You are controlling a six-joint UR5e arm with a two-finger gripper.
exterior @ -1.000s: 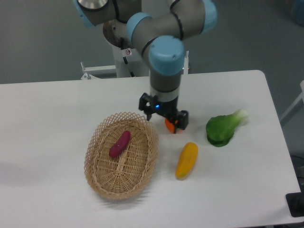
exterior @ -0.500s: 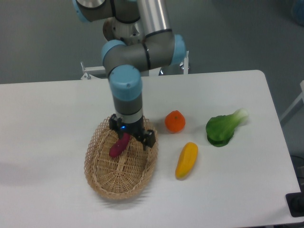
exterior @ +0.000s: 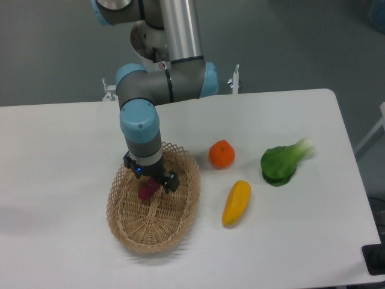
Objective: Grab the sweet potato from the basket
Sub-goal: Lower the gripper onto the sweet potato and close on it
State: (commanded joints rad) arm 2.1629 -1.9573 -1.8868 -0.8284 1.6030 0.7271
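Note:
The oval tan wicker basket (exterior: pixel 174 223) lies on the white table at lower left of centre. Inside it rests the magenta sweet potato (exterior: pixel 146 191), partly covered by my gripper, with more than its lower half showing. My gripper (exterior: pixel 150 180) hangs straight down into the basket right over the sweet potato, its black fingers (exterior: pixel 170 182) spread to either side of it. The jaws are open and I see no grip on the tuber.
An orange (exterior: pixel 221 154) sits just right of the basket. A yellow-orange oblong fruit (exterior: pixel 236 203) lies below it. A green leafy vegetable (exterior: pixel 283 162) rests further right. The table's right edge runs near the far right of the view.
The arm swung left from above the orange to over the basket, then dropped lower, so the gripper now covers the upper part of the sweet potato. The produce has not moved.

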